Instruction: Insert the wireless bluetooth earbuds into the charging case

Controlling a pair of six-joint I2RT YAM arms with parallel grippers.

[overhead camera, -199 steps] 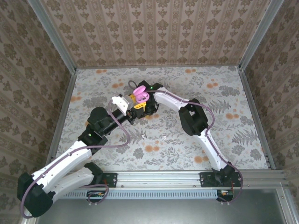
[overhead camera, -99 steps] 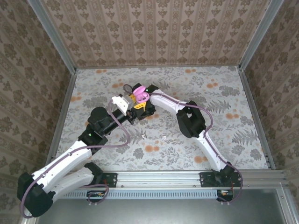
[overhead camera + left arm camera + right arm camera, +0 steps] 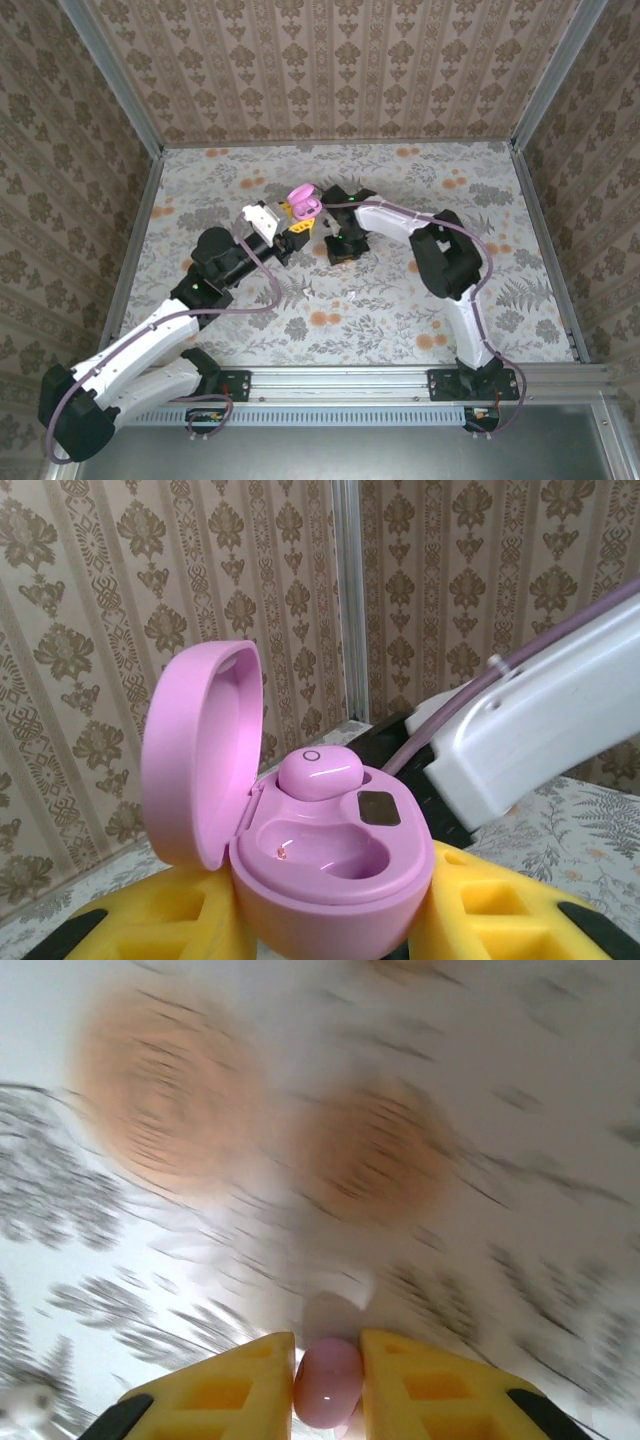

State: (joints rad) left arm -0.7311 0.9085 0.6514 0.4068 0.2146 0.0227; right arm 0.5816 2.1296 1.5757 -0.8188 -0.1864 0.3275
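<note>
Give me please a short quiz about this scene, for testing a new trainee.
1. True or false: the lid of the pink charging case is closed.
2. What do the right fingers clamp? A) a pink earbud B) a white earbud C) nothing
3. Beside the seated earbud, how many slots in the case stand empty?
Key: 1 false; 2 A; 3 one.

From above I see my left end effector (image 3: 295,217) holding the open pink case (image 3: 303,203) up; my right end effector (image 3: 343,251) hangs just right of it, over the floral surface (image 3: 420,320)
</note>
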